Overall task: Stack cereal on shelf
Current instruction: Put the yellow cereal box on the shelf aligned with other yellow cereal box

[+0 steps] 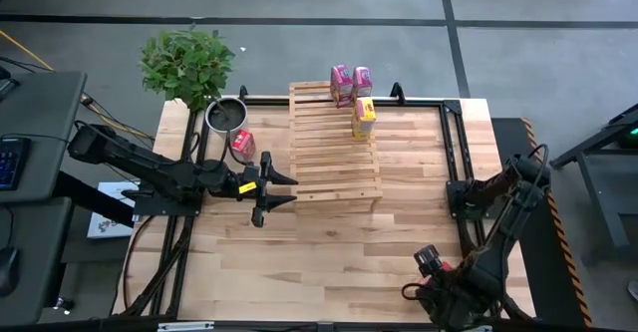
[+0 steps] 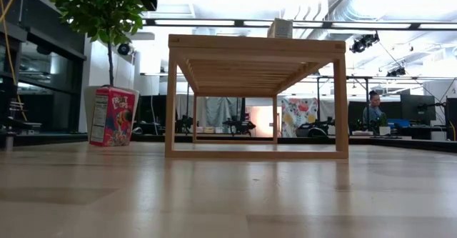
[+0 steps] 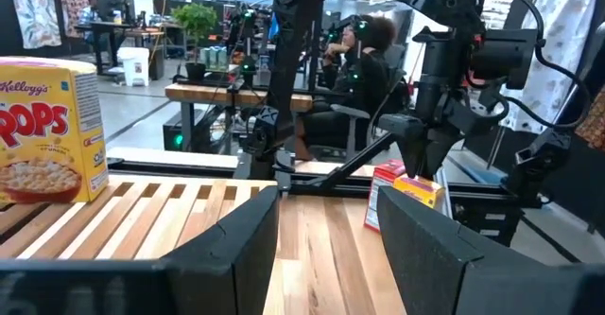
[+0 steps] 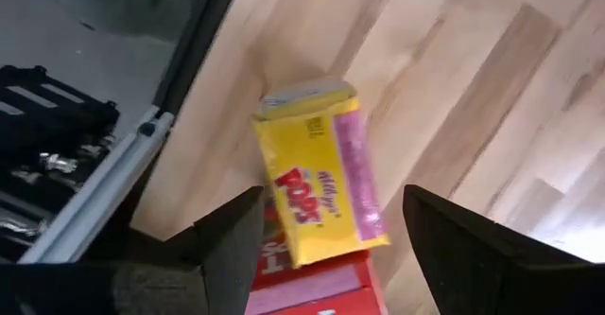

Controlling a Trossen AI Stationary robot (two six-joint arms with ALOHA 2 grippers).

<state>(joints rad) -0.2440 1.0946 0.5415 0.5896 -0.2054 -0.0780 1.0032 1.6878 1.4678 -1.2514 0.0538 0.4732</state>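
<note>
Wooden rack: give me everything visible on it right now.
The shelf is a light natural-wood rack: a top of many parallel slats on an open rectangular frame with corner posts, standing upright mid-table. Three small cereal boxes stand on its far end: two pink boxes side by side at the back edge, one yellow box just in front, near its right side. The near slats are bare. The left gripper hovers at its left edge, jaws open, not touching it.

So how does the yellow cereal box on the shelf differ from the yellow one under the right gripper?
The yellow box on the shelf stands upright on the slats; the yellow box under the right gripper lies flat on a red box. The first stands alone, the second is stacked. Both are Pops boxes.
</note>
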